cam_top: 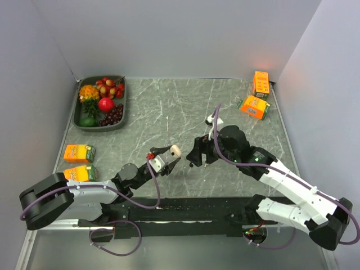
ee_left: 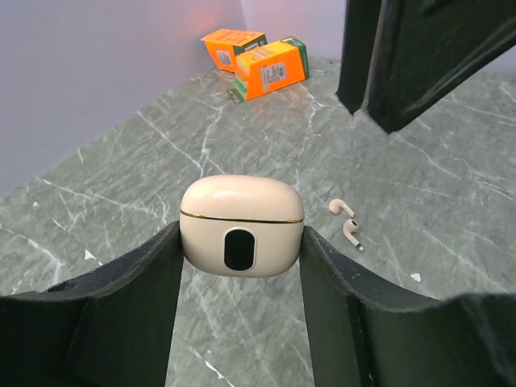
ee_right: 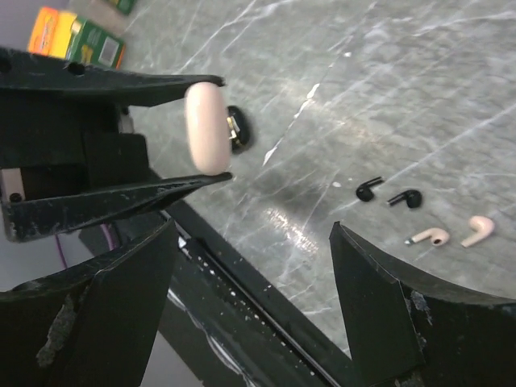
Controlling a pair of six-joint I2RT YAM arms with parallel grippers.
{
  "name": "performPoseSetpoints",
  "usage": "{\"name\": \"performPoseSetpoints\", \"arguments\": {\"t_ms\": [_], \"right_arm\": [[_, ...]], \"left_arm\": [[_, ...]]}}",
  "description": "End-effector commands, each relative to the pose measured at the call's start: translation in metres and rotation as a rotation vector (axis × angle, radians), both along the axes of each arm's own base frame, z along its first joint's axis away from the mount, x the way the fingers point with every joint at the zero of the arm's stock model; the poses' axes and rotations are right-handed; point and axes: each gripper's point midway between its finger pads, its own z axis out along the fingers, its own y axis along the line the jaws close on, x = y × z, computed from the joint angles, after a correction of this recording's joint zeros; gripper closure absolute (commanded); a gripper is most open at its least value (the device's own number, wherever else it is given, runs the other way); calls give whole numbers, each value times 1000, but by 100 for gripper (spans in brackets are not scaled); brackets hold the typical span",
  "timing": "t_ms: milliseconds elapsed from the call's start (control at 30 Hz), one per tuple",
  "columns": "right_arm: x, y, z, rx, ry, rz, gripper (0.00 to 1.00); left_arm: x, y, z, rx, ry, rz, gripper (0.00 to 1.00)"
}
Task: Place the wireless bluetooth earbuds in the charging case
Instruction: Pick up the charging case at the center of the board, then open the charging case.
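My left gripper (cam_top: 167,157) is shut on a cream charging case (ee_left: 241,224), lid closed, held above the table; the case also shows edge-on in the right wrist view (ee_right: 207,127). Two tiny black earbuds (ee_right: 370,189) (ee_right: 405,197) lie on the marble table, with two cream earbuds (ee_right: 428,237) (ee_right: 479,230) beside them. The cream pair shows in the left wrist view (ee_left: 347,222); the black pair is hidden there. A small black case (ee_right: 238,129) lies on the table behind the cream case. My right gripper (ee_right: 251,228) is open and empty, hovering above the table near the earbuds.
A grey tray (cam_top: 80,125) of fruit stands at the back left. Two orange cartons (cam_top: 79,153) (cam_top: 80,172) lie at the left edge, and two more (cam_top: 260,83) (cam_top: 254,107) at the back right. The black rail (ee_right: 266,314) runs along the table's near edge.
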Motion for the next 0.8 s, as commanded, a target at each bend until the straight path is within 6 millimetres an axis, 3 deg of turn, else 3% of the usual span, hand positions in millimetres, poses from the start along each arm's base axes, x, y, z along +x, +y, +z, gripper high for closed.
{"name": "performPoseSetpoints", "arguments": {"t_ms": [0,233,533,767], "right_arm": [[4,13,34,33,-97,34,17],[7,34,42,17,-112,76,22],[17,46,18,-94,-84,63,36],[19,51,7,-121,-68,68,38]], "left_arm": [[-2,-8,23,-19,-71,-4,99],[-9,-15,16,40,-79,-11,99],[-10,-15,15,47,-70,6,99],[-11,-14,18,36,-72,8,99]]}}
